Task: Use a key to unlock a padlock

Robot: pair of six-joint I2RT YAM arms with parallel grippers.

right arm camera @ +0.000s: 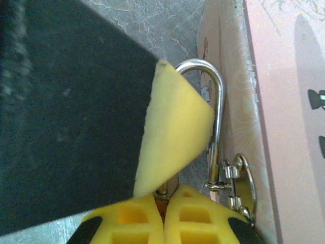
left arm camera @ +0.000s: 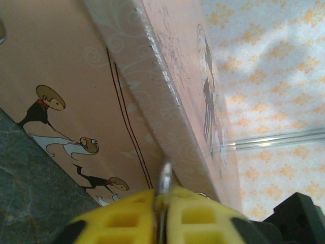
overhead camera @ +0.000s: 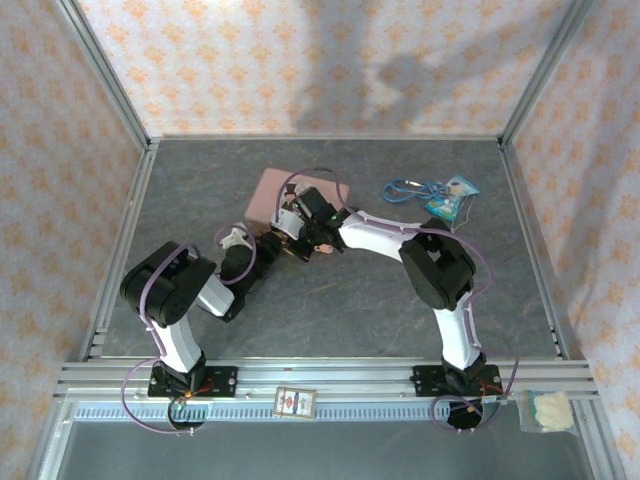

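Grey, stone-patterned counter [overhead camera: 350, 310] lies between orange-flowered walls in the top view. The left arm [overhead camera: 175, 290] and right arm [overhead camera: 440, 265] meet at the near edge of the pink tin [overhead camera: 285, 190], and a blue cord [overhead camera: 405, 188] lies well apart at the right. At the left wrist, the left fingers [left arm camera: 127, 218] are clenched on the padlock's shackle, its curved end poking out toward the tin's side. It looks light, stiff and slick, so it is best pinched across its rod. At the right wrist, the right fingers [right arm camera: 198, 218] are clenched, apparently on something thin by the body of the padlock [right arm camera: 220, 101]. Its thin shackle rises beside the tin's metal clasp [right arm camera: 238, 180], partly behind the left gripper's yellow fingertip [right arm camera: 172, 132]. Small, hard and prone to twisting, it should probably be held across the body's flat sides, with the keyhole clear.
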